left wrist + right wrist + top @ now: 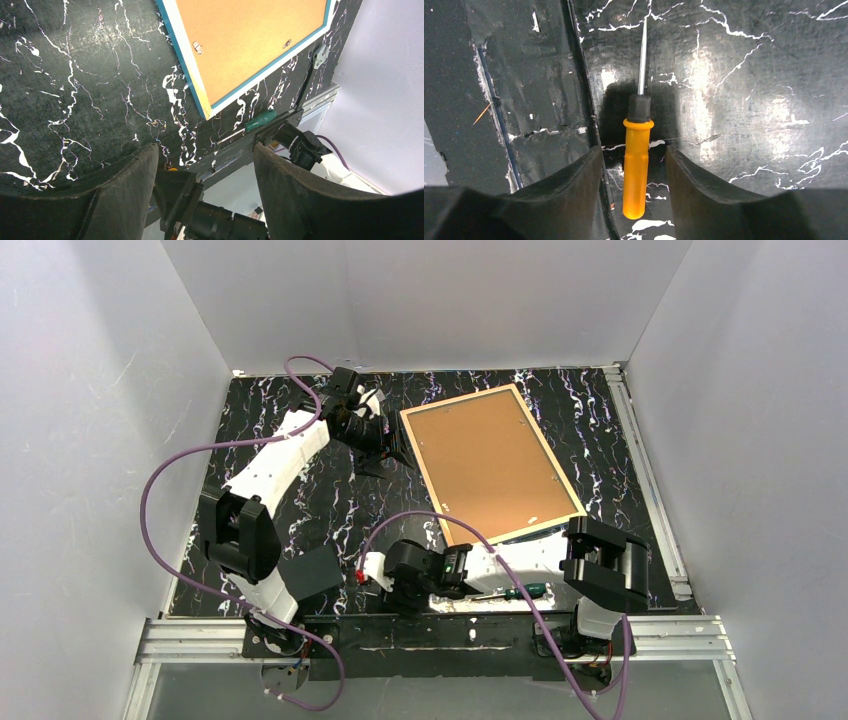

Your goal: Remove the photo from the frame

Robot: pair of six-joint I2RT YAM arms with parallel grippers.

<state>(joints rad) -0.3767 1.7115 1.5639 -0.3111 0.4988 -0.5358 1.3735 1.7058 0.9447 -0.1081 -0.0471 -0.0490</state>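
Viewing from above, we see the frame (427,478) face-down, brown backing board (495,460) up; left gripper (205,150) gapes empty beside its far-left corner; right gripper (634,150), well apart, stands open astride an orange screwdriver (636,175).

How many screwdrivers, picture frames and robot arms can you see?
Screwdrivers: 2 (green screwdriver, orange screwdriver)
Picture frame: 1
Robot arms: 2 (left arm, right arm)
Total: 5
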